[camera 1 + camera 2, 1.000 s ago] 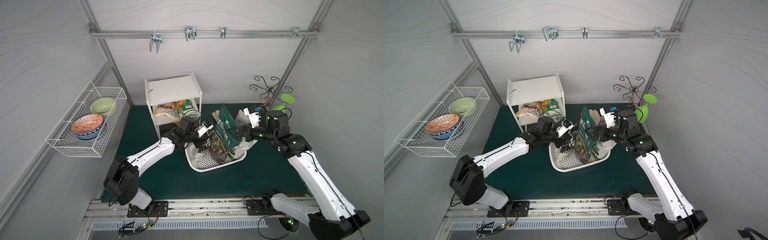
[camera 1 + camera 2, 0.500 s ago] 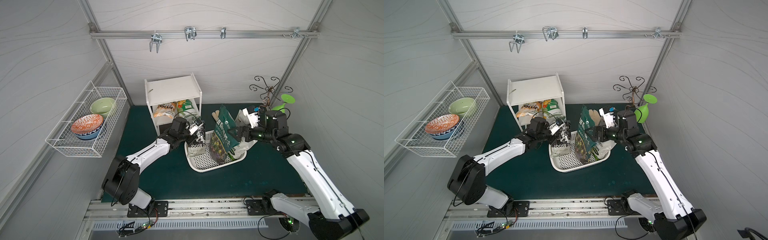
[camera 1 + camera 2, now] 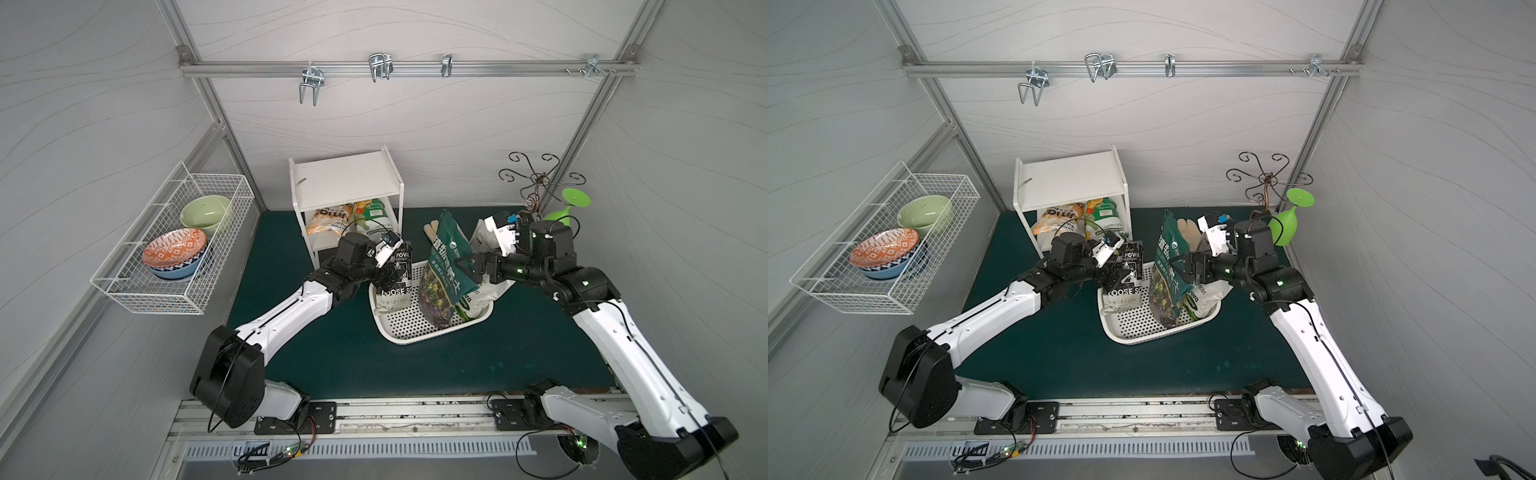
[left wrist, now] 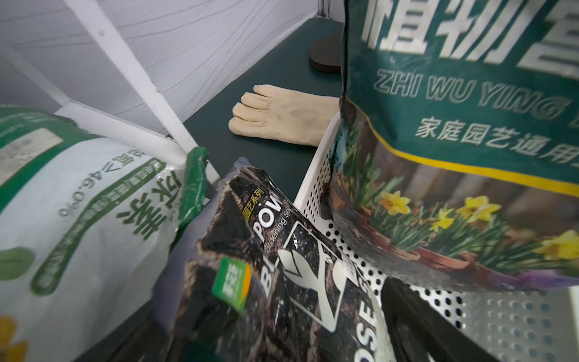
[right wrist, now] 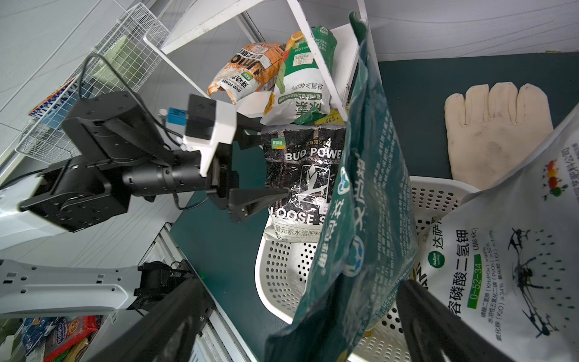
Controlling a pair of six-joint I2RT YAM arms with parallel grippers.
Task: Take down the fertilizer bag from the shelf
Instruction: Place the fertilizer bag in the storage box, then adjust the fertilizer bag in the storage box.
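Observation:
The white shelf point(image 3: 345, 178) point(image 3: 1071, 178) stands at the back. An orange bag point(image 3: 330, 218) and a white-green bag point(image 3: 372, 214) lie on its lower board. The black fertilizer bag point(image 3: 392, 286) point(image 3: 1123, 282) point(image 4: 297, 282) point(image 5: 305, 175) stands upright at the left end of the white perforated basket point(image 3: 399, 336) point(image 3: 1121, 336). My left gripper point(image 3: 395, 270) point(image 5: 274, 160) is open, with one finger on each side of that bag's upper part. My right gripper point(image 3: 461, 266) point(image 5: 299, 282) is open, with its fingers wide apart around a tall green bag point(image 3: 446, 266) point(image 5: 369, 203) that stands in the basket.
A white bag point(image 3: 486, 291) point(image 5: 517, 266) leans in the basket's right end. A beige glove point(image 4: 282, 116) point(image 5: 495, 131) lies on the green mat behind the basket. A wire basket point(image 3: 124, 286) with bowls hangs on the left wall. A green goblet-shaped cup point(image 3: 565, 208) and a metal hook stand point(image 3: 536, 183) fill the back right corner.
My left gripper has drawn back a little toward the shelf and opened, letting go of the black bag, which now stands at the basket's left end. The right arm has not moved.

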